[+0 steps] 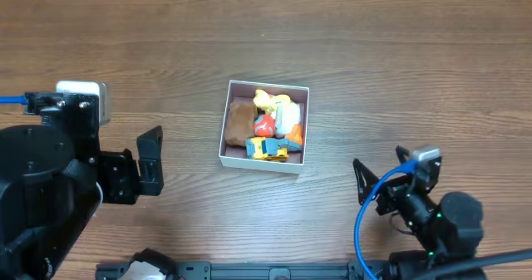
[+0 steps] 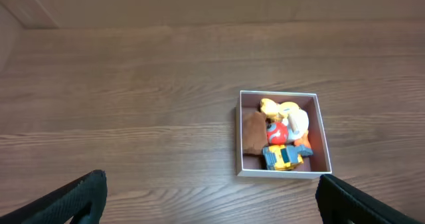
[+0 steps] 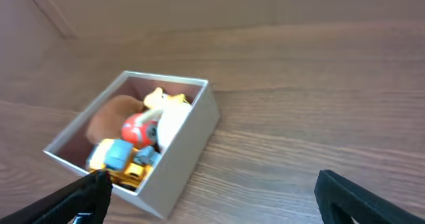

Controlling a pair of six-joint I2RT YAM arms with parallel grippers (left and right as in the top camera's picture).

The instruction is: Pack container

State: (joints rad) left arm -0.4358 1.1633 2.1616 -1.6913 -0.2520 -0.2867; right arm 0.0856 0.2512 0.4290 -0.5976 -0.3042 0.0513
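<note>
The container (image 1: 237, 159), a square white box with a dusty pink inside, stands at the table's middle. It holds several toys: a brown one (image 1: 241, 124), a red one (image 1: 264, 126), a yellow and white one (image 1: 283, 110) and a blue and yellow one (image 1: 268, 149). It also shows in the left wrist view (image 2: 279, 173) and the right wrist view (image 3: 189, 144). My left gripper (image 1: 150, 161) is open and empty, left of the container. My right gripper (image 1: 378, 180) is open and empty, to the container's lower right. Both are apart from it.
The wooden table (image 1: 399, 56) surrounds the container. A blue cable (image 1: 366, 222) loops at the right arm. A white camera (image 1: 83, 93) sits on the left arm's wrist.
</note>
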